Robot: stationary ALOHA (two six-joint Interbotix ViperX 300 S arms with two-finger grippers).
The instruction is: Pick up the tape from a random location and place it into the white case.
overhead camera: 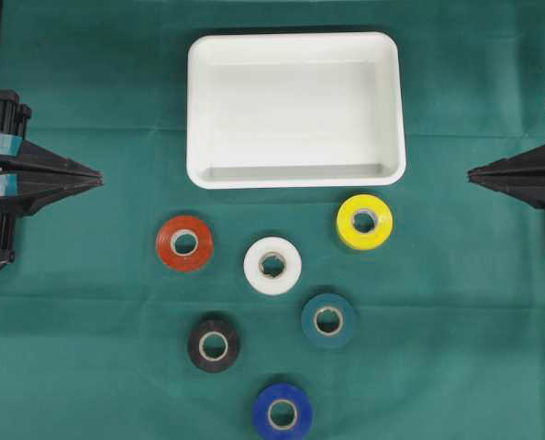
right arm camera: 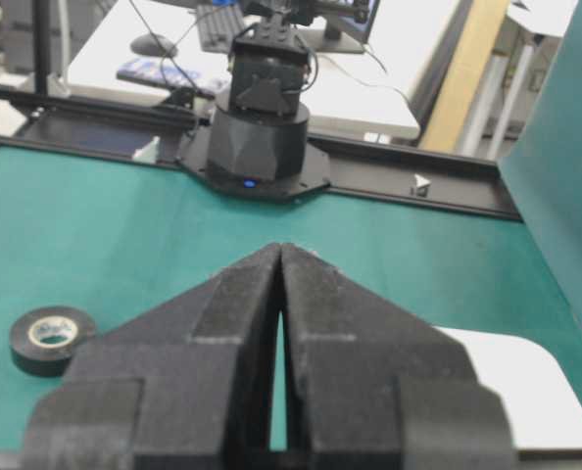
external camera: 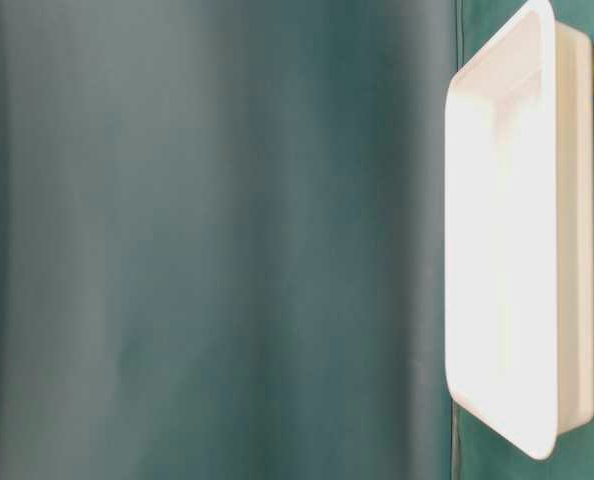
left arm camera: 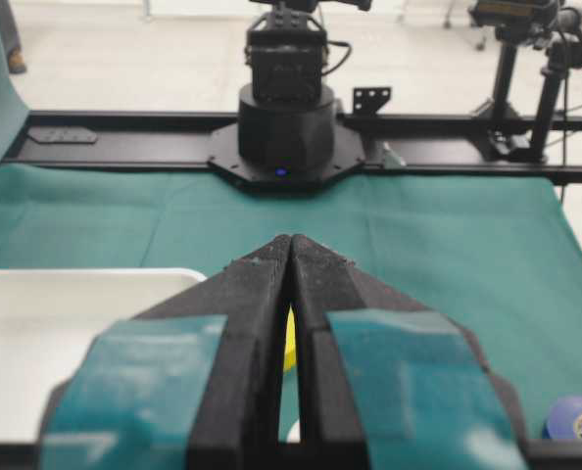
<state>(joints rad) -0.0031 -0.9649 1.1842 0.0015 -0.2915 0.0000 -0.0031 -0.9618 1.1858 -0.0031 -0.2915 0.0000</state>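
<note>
The white case (overhead camera: 295, 179) lies empty at the back middle of the green cloth; its rim also shows in the table-level view (external camera: 552, 250) and both wrist views (left arm camera: 36, 279) (right arm camera: 526, 392). In front of it lie several tape rolls: red (overhead camera: 184, 243), white (overhead camera: 272, 266), yellow (overhead camera: 364, 221), teal (overhead camera: 328, 320), black (overhead camera: 214, 345) (right arm camera: 51, 339) and blue (overhead camera: 283, 412) (left arm camera: 577, 419). My left gripper (overhead camera: 98, 177) (left arm camera: 292, 239) is shut at the left edge, holding nothing. My right gripper (overhead camera: 472, 171) (right arm camera: 281, 247) is shut at the right edge, likewise holding nothing.
Green cloth (overhead camera: 89, 348) covers the table. The opposite arm's base stands at the far end of each wrist view (left arm camera: 285, 117) (right arm camera: 258, 127). A green backdrop (external camera: 217, 240) fills most of the table-level view.
</note>
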